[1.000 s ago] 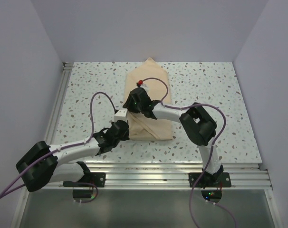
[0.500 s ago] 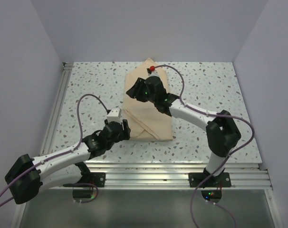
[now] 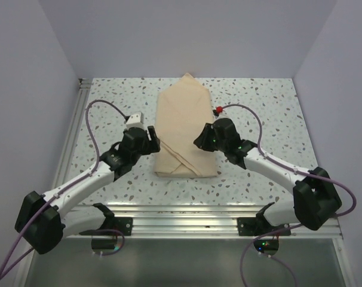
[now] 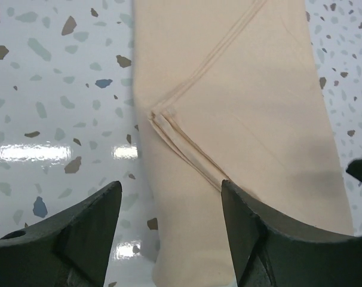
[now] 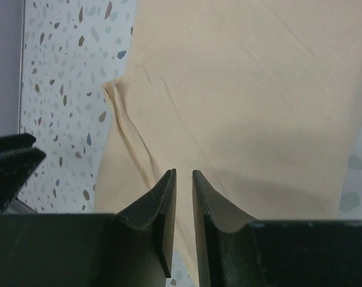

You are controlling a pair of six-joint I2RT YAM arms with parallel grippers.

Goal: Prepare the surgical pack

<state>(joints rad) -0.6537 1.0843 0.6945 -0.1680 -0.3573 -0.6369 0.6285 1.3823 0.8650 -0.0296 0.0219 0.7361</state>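
Note:
The surgical pack is a tan cloth bundle (image 3: 182,128), folded into a long rectangle with a pointed far end, lying flat mid-table. Its folded flaps show in the left wrist view (image 4: 247,89) and the right wrist view (image 5: 247,89). The tray, sachets and instruments are hidden. My left gripper (image 3: 151,141) is open at the bundle's left edge, and its fingers are well above that edge. My right gripper (image 3: 200,142) is at the bundle's right edge. Its fingers are almost together with only a thin slit (image 5: 183,172), and they hold nothing.
The speckled white tabletop (image 3: 264,113) surrounds the bundle. A metal rail (image 3: 73,137) runs along the left edge and another along the near edge. Grey walls close in the left, far and right sides. Purple cables loop above both arms.
My right gripper has swung from over the bundle's far part to its right side, still over the cloth. My left gripper has moved from the bundle's near left corner farther up its left edge.

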